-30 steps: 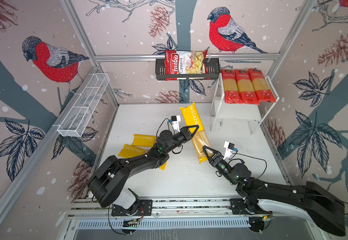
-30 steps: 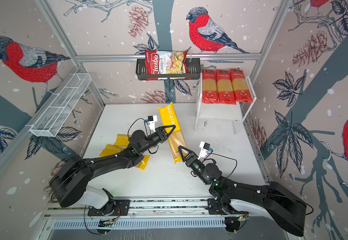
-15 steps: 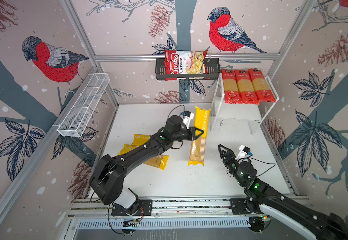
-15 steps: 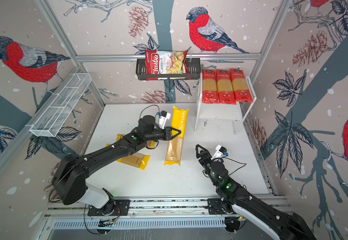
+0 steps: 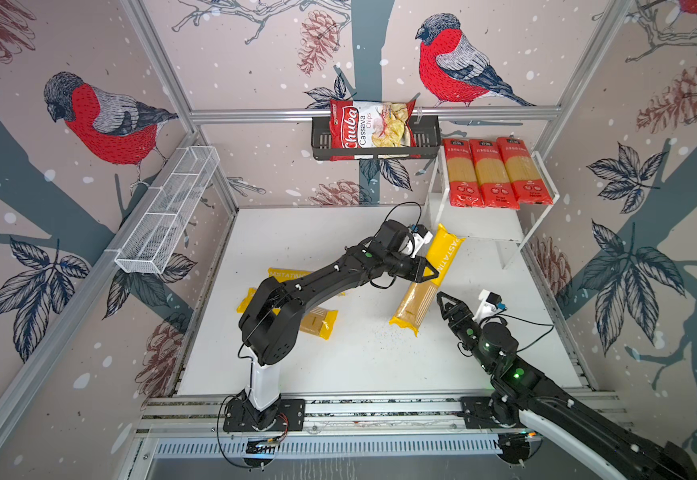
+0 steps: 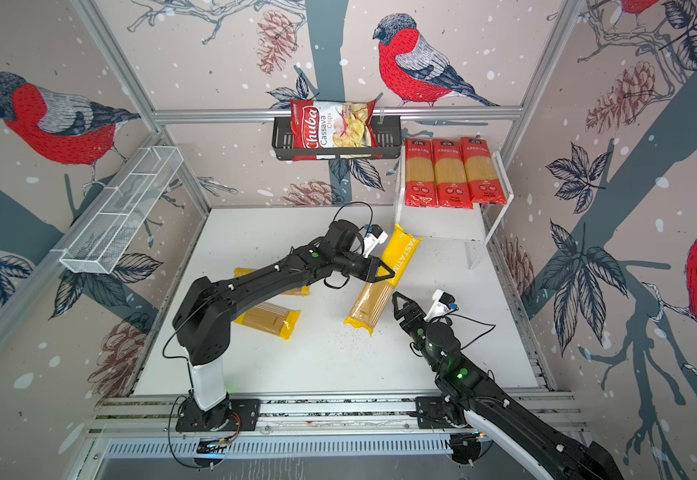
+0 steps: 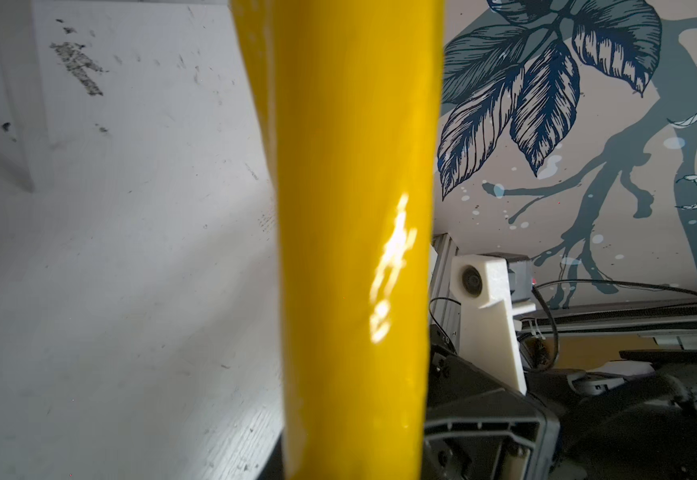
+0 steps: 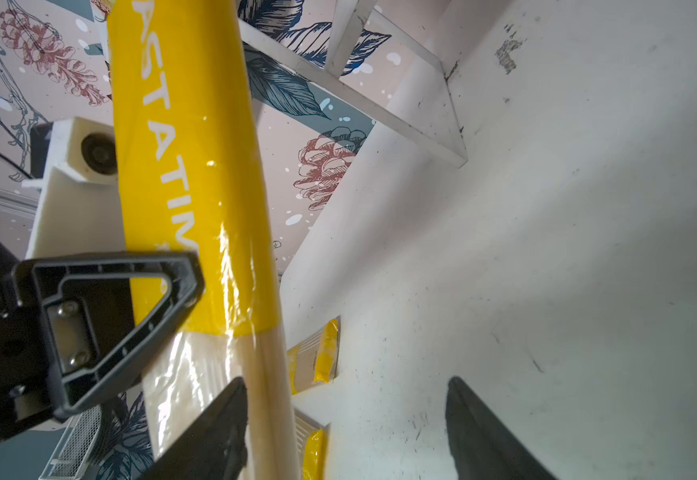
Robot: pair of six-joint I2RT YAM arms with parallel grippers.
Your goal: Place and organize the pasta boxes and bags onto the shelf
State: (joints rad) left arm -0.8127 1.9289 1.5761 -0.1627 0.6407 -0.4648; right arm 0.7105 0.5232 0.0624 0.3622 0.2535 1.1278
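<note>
Pack [image 5: 417, 297] now sits nearer the shelf [image 5: 484, 226] than before, pinched by the left gripper [image 5: 431, 272]; right gripper [image 5: 444, 299] jaws spread beside it.

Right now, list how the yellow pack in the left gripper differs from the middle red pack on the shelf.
The yellow pack has yellow ends marked PASTATIME; the middle red pack has red ends. The yellow pack is tilted, clamped in the left gripper; the middle red pack lies flat on the shelf. The yellow pack touches no other pack; the middle red pack sits between two others. Both are long and narrow with clear middles.
</note>
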